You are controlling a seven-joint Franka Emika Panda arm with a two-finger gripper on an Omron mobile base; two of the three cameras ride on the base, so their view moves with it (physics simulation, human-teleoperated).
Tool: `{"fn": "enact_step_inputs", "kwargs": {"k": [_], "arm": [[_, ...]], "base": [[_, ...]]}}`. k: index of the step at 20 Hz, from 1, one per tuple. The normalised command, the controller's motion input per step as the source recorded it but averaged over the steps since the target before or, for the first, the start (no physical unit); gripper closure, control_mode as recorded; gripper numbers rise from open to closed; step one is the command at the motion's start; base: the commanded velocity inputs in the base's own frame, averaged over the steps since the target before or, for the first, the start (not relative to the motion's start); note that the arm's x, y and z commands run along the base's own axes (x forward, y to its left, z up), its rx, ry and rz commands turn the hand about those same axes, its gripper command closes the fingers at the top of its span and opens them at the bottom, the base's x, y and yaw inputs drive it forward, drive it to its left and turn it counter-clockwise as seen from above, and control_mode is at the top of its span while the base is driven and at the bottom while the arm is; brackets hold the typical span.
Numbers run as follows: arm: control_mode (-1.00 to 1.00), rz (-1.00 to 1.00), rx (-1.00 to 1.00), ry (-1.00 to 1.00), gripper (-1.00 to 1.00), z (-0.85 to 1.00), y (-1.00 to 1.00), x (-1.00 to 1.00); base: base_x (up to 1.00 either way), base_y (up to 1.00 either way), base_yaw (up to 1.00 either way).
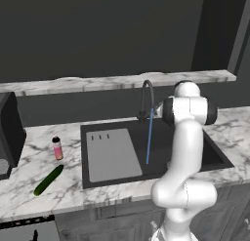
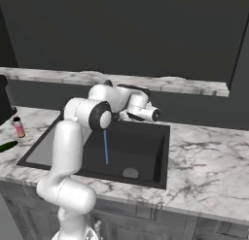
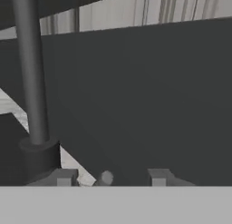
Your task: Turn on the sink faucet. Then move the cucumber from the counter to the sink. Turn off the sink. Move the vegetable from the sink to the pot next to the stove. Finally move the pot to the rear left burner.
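The sink faucet (image 1: 146, 95) is a dark gooseneck behind the black sink (image 1: 162, 137), and a thin blue stream of water (image 1: 149, 137) falls from it into the basin (image 2: 141, 146). My gripper (image 3: 111, 177) is low beside the faucet's stem (image 3: 29, 73). It is open, with the small round lever end (image 3: 106, 177) between its fingertips and untouched. The dark green cucumber (image 1: 49, 180) lies on the marble counter (image 1: 29, 152) left of the sink, and its end shows at the left edge (image 2: 6, 147). The pot and stove are out of view.
A small pink bottle (image 1: 57, 148) with a black cap stands on the counter just behind the cucumber. A grey drainboard panel (image 1: 111, 153) covers the sink's left part. A dark tall block (image 1: 7, 132) stands at the far left. A raised marble ledge (image 1: 117, 81) runs behind the faucet.
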Motion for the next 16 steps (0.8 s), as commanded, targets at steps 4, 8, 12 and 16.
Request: {"fn": "enact_step_inputs", "kwargs": {"k": [4,8,12,16], "arm": [[-1.0,-0.04,0.0,-0.05,-1.0,0.36,-0.1,-0.63],[-1.0,-0.06,0.0,-0.02,-1.0,0.48,-0.14,-0.72],[-1.0,-0.07,0.0,-0.01,-1.0,0.53,-0.08,-0.73],[-1.0,-0.07,0.0,0.0,-1.0,0.53,-0.03,-0.75]], "base": [[0.0,0.0,0.0],[0.0,0.0,0.0],[0.0,0.0,0.0],[0.0,0.0,0.0]]}}
